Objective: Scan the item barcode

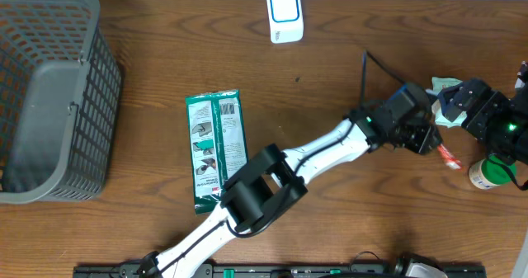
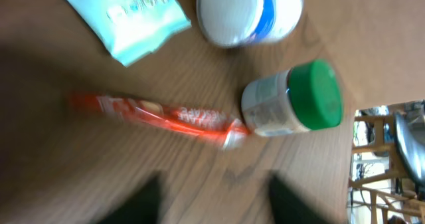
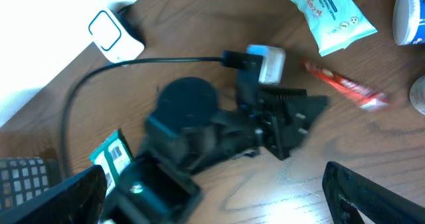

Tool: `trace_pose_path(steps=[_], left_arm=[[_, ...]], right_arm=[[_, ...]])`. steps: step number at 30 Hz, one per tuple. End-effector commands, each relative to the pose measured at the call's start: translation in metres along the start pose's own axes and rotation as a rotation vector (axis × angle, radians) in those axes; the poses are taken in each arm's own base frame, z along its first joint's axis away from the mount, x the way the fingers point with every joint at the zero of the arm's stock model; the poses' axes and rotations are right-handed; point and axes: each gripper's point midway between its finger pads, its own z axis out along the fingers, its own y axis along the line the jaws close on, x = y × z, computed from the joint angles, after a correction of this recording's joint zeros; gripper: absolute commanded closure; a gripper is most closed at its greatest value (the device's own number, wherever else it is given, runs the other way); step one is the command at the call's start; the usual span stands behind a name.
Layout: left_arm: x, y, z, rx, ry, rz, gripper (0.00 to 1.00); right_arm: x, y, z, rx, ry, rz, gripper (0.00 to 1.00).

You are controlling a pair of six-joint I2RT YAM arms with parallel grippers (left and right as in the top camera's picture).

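A: Step in hand?
B: Pick-up for scanning, likely not yet made. Next: lower the left gripper [image 2: 212,199] onto the red packet [image 2: 166,115], close, and carry it to the scanner [image 1: 285,15], well away.
A: Grip?
B: Fingers parted, empty, touching nothing. The packet lies just ahead of the fingertips.

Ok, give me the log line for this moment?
left gripper: open, empty, by red tube | right gripper: open, empty | green packet: flat on table | white scanner: far edge
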Motion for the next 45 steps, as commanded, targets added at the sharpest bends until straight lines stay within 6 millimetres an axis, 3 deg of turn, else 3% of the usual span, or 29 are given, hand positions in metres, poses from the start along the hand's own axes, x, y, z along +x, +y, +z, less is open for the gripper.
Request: trace_pose_path(steps=[1,5,9,14,15,18,20,23,25,30,34,37,42,45], left_arm=[[0.002,-0.003,0.004,0.015,0.001,0.048,0.28],[-0.008,-0.009,-0.010,-0.006,-0.012,0.103,0.23],[-0.035,-0.004,-0.050,-0.147,-0.066,0.103,0.21],[-0.072,0.024,-0.145,-0.454,-0.152,0.037,0.21],[-0.077,0.034,-0.184,-0.555,-0.162,0.008,0.21],[-0.076,0.057,-0.262,-0.731,-0.160,-0.062,0.22],[-0.071,0.071,-0.308,-0.817,-0.140,-0.093,0.34],[-0.054,0.095,-0.376,-0.916,-0.082,-0.165,0.75],[-0.040,0.113,-0.414,-0.975,-0.053,-0.252,0.92],[0.002,0.164,-0.487,-1.095,0.033,-0.488,0.93],[0.034,0.194,-0.519,-1.144,0.086,-0.629,0.93],[0.062,0.213,-0.530,-1.158,0.159,-0.694,0.93],[0.103,0.232,-0.523,-1.105,0.265,-0.770,0.93],[0.122,0.241,-0.509,-1.070,0.308,-0.794,0.93]], right_arm=[[-0.001,0.000,-0.002,0.000,-0.005,-0.017,0.01],[0.000,-0.001,-0.002,0.002,-0.001,-0.022,0.01],[0.001,-0.003,-0.002,0.015,0.003,-0.065,0.01],[-0.003,-0.016,-0.002,0.092,-0.021,-0.064,0.01],[-0.005,-0.021,-0.003,0.117,-0.031,-0.064,0.01],[-0.007,-0.021,-0.003,0.121,-0.039,-0.067,0.01],[-0.005,-0.021,-0.003,0.121,-0.032,-0.067,0.01],[-0.002,-0.020,-0.001,0.121,-0.018,-0.070,0.01],[0.004,-0.020,0.003,0.117,0.004,-0.063,0.01],[0.028,0.006,0.023,-0.023,0.112,-0.131,0.05],[0.052,0.025,0.051,-0.135,0.201,-0.174,0.12],[0.079,0.036,0.082,-0.202,0.266,-0.230,0.15],[0.125,0.063,0.124,-0.346,0.326,-0.357,0.17],[0.149,0.078,0.144,-0.406,0.334,-0.412,0.09]])
